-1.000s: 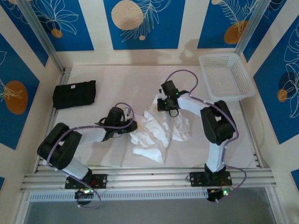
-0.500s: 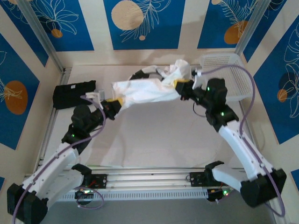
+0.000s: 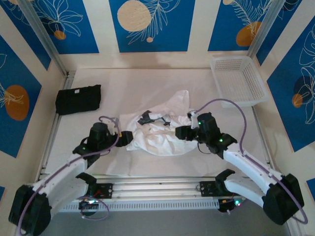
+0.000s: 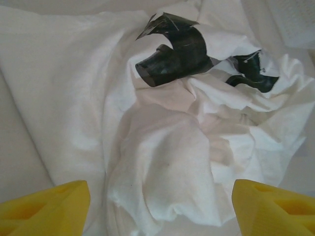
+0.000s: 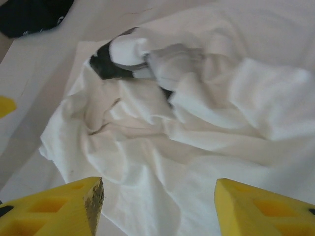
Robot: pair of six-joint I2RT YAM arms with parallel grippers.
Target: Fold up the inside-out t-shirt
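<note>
The inside-out t-shirt [image 3: 160, 132] is seen crumpled on the table [image 3: 147, 88], long axis left-right, flanked by the left gripper [image 3: 125, 138] at its left end and the right gripper [image 3: 182, 132] at its right, both spread apart, nothing held.

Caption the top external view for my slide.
Left gripper and right gripper, both open, flank the crumpled white t-shirt; black garment far left, white basket far right.

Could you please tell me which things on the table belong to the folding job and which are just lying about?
Job in hand: white t-shirt; left pincer and right pincer, both open at its edges.
Lying about: black garment; white basket.
</note>
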